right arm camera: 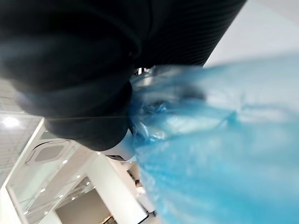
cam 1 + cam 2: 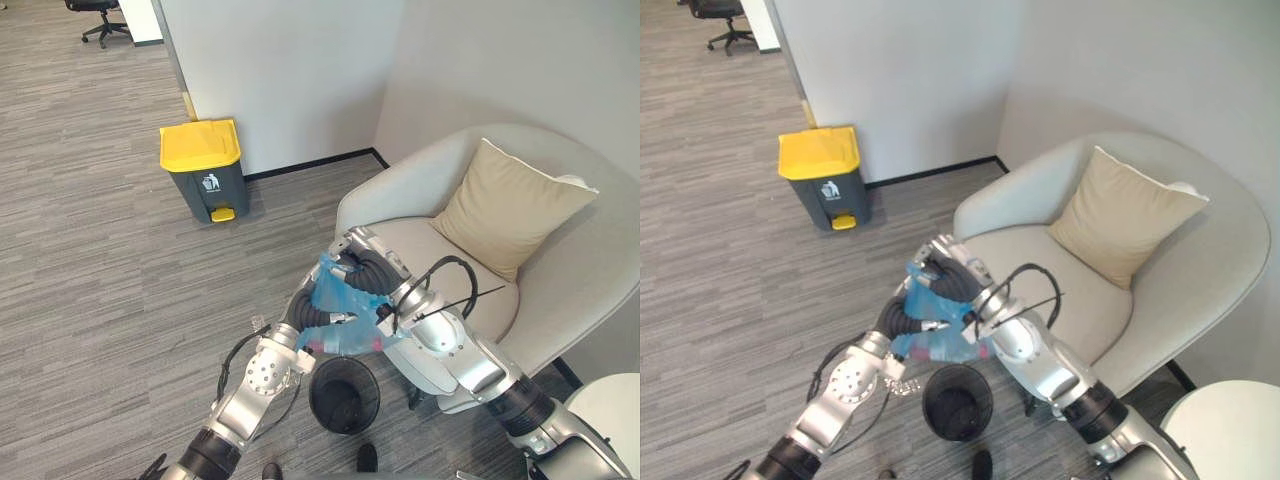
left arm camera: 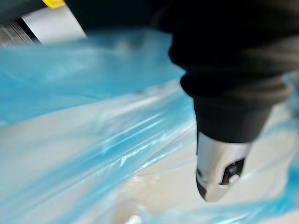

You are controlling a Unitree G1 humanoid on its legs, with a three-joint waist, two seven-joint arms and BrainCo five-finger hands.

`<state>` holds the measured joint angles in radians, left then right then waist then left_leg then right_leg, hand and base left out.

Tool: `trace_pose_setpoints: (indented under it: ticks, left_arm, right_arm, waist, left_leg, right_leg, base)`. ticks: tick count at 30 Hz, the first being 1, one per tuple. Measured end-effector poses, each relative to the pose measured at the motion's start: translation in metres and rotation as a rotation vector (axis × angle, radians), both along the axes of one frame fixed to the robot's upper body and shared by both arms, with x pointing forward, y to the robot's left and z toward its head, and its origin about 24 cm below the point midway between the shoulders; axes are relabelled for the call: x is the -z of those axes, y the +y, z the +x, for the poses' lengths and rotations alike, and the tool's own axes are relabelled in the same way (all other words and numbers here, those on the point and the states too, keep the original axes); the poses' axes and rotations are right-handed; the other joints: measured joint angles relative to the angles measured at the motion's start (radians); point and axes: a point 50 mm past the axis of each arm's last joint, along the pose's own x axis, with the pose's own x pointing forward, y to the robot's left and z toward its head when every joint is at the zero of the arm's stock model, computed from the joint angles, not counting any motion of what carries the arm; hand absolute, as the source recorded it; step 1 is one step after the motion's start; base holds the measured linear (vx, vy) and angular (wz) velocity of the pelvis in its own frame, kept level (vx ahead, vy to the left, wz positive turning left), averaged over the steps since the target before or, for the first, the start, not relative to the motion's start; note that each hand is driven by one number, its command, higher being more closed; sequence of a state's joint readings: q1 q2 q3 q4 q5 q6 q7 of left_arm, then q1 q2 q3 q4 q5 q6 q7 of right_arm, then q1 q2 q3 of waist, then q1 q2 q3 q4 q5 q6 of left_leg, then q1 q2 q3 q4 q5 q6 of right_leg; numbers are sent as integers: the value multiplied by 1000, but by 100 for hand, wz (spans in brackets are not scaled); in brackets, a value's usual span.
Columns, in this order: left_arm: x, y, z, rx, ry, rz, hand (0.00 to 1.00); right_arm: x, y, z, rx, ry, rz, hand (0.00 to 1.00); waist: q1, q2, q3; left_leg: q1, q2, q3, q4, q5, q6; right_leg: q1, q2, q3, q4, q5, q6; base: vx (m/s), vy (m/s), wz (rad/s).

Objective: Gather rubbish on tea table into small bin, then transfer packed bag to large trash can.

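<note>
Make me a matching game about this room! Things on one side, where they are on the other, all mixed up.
Things:
1. blue bag
2. small black bin
3. yellow-lidded trash can
4. beige cushion

Places:
A. on the armchair
B. on the floor by the white wall
C. up off the floor, between the left hand and the right hand
D. on the floor, just beneath the bag

Pairs: 1-C, 2-D, 3-B, 4-A
</note>
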<state>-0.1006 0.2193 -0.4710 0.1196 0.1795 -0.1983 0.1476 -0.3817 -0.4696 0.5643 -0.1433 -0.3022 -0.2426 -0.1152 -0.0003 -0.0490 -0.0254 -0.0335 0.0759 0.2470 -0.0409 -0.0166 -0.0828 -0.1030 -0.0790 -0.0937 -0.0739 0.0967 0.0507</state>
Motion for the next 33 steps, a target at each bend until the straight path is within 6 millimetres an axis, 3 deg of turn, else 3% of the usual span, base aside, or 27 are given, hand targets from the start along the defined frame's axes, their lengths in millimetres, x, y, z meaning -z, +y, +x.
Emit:
trace_pose_setpoints:
  ticks: [5,10,18,19,33]
  left_arm:
    - [4,-6,-1,23,5,30,0]
    - [11,-15,-3,20,18,50,0]
    - [20,-15,-2,-56,31,92,0]
    - [21,-15,-1,-63,35,98,100]
    - [30,-7,1,-106,71,130,100]
  right_arm:
    - [-1,5,0,-14,20,22,100]
    - [3,23,-5,-75,72,41,100]
    - [6,40,-12,-132,149,105,100]
    - [8,42,-14,-139,174,127,100]
    - [22,55,-26,-226,336,205,100]
  waist:
    - [0,-10,-7]
    - [0,-12,-8]
    - [0,-14,-7]
    - [0,-15,-7]
    - [-12,-28,-4]
  left_leg:
    - [0,0,0,0,0,0]
    - [1,1,1,0,1,-1]
    - [5,5,0,-1,3,-4]
    - [10,5,-1,-11,8,-4]
    - [34,7,-3,-29,14,-8]
  right_leg:
    - [0,0,3,0,1,-1]
    - [0,2,8,0,2,-2]
    - [3,6,15,0,2,-4]
    - [4,7,15,0,2,-4]
    - [17,14,26,-3,2,-3]
  base:
    - [0,0,0]
    - [0,0,0]
    - [0,0,0]
    - [0,0,0]
    - [-1,-1,0]
